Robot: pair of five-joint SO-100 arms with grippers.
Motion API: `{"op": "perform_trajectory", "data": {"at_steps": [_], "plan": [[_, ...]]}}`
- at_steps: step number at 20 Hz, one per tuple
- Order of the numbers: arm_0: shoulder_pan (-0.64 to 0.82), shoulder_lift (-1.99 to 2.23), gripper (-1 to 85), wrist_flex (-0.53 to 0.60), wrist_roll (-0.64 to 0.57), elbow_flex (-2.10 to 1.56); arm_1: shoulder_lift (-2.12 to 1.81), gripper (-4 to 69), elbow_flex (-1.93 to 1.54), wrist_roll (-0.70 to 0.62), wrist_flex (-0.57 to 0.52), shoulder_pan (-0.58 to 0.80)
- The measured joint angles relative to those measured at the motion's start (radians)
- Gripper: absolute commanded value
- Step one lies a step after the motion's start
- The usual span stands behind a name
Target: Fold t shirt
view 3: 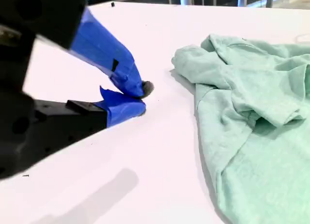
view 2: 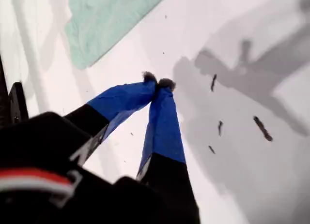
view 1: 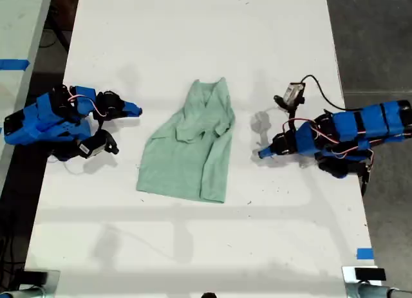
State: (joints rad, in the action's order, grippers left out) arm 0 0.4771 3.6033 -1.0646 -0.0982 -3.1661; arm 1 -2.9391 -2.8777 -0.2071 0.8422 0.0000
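Note:
The pale mint-green t shirt (view 1: 190, 147) lies wrinkled on the middle of the white table (view 1: 193, 27). Its narrow collar end is toward the far edge, and one sleeve is folded over its body. My first gripper (view 1: 262, 154) hangs above the table at the exterior view's right of the shirt. It is shut on nothing, and its blue tips (view 2: 158, 82) meet a short way from a corner of the t shirt (view 2: 104, 18). My second gripper (view 1: 135, 109) is at the exterior view's left, shut and empty (view 3: 141, 97), a gap away from the t shirt (view 3: 252, 122).
A black cable (view 1: 322, 92) loops behind the first arm. Blue tape (view 1: 365, 253) marks the table's near corner at the exterior view's right. Another table with blue tape (view 1: 13, 64) stands at the exterior view's left. Dark floor borders both long table edges.

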Motion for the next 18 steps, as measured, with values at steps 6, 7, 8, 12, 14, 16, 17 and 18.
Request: {"op": "perform_trajectory", "data": {"at_steps": [6,7,8,12,14,16,17,18], "plan": [[0.000,0.000,-0.1,0.000,0.000,0.000,-0.523,0.7,-0.183,-0.005,0.313,0.023],[0.000,0.000,-0.1,0.000,0.000,0.000,-0.531,0.7,-0.183,-0.005,0.328,0.011],[0.000,0.000,-0.1,0.000,0.000,0.000,-0.538,0.7,-0.183,-0.005,0.334,0.006],[0.000,0.000,-0.1,0.000,0.000,0.000,-0.541,0.7,-0.183,0.044,0.354,0.006],[0.000,0.000,-0.1,0.000,0.000,0.000,-0.541,0.7,-0.183,0.075,0.367,0.006],[0.000,0.000,-0.1,0.000,0.000,0.000,-0.541,0.7,-0.183,0.098,0.376,0.006],[0.000,0.000,-0.1,0.000,0.000,0.000,-0.541,0.7,-0.183,0.107,0.379,0.006],[-0.002,0.000,-0.1,0.000,0.000,0.000,-0.541,0.7,-0.183,0.115,0.382,0.006]]}}
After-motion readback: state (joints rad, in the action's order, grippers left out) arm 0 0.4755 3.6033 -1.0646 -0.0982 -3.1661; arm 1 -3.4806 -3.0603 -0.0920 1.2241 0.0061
